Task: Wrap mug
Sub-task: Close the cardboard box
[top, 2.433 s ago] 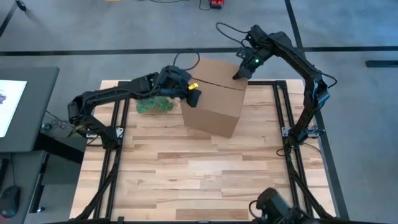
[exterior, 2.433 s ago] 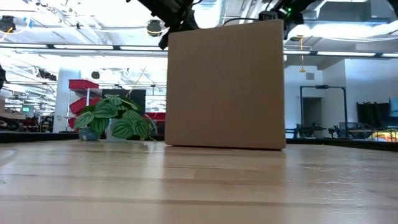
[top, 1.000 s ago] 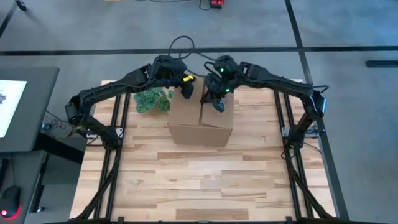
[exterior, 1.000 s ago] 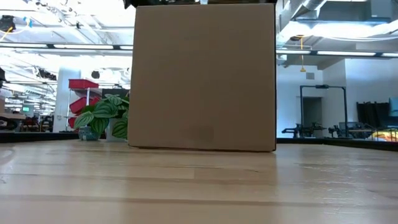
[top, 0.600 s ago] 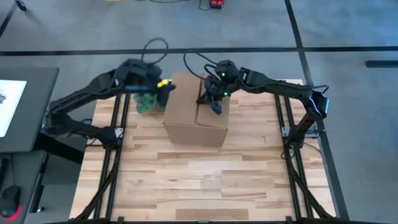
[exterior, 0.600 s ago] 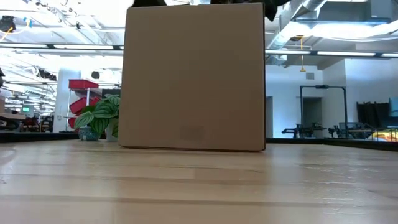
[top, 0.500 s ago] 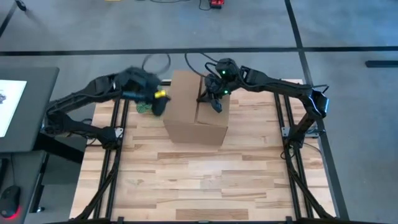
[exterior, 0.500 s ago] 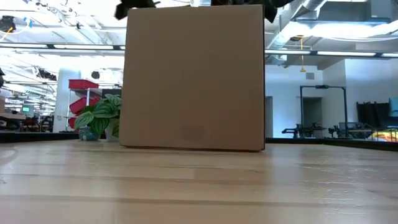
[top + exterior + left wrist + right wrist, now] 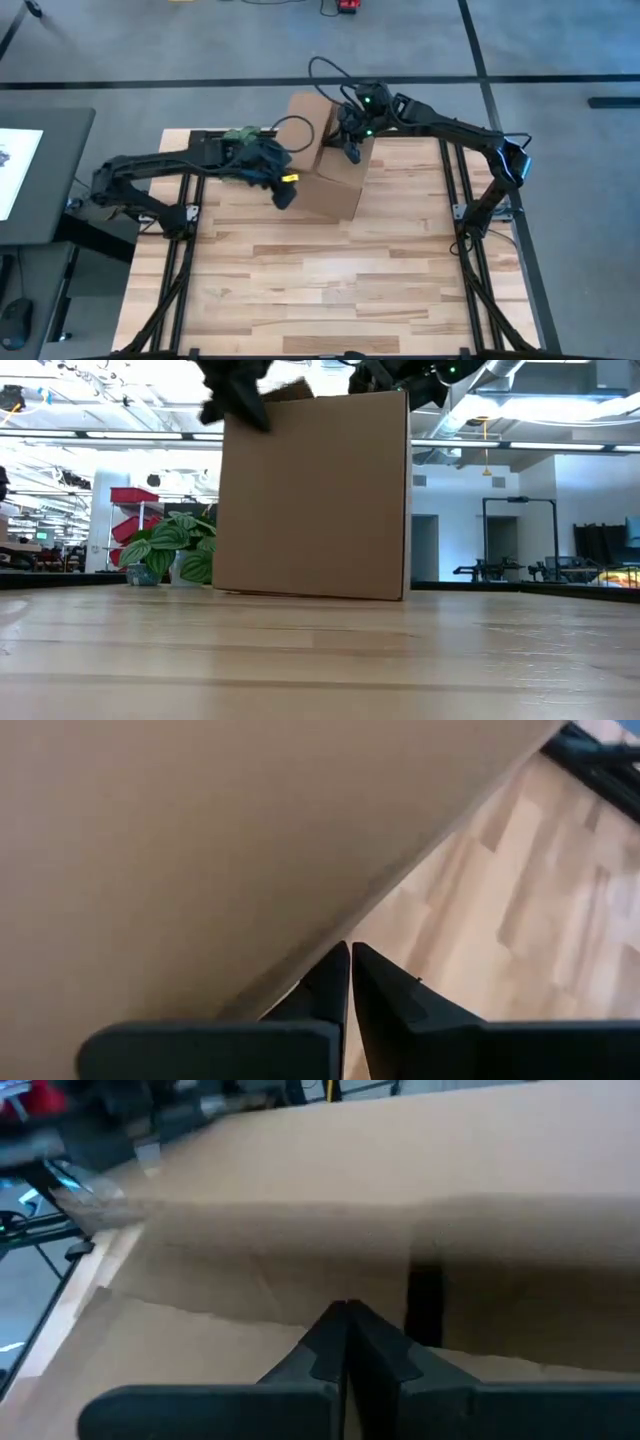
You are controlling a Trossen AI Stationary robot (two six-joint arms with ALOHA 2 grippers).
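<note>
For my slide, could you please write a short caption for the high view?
Both arms work a cardboard box at the table's far edge: left gripper beside it, right gripper on top.

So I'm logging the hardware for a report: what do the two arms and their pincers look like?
Both arms are dark, slim and jointed. The left pincer carries a yellow marking, the right pincer sits by a lit green indicator, and a black cable loops off the right arm. In the wrist views each pincer's fingers are black, tapering wedges.

Overhead + table-level + 2 wrist cams, all on box (image 9: 325, 160).
</note>
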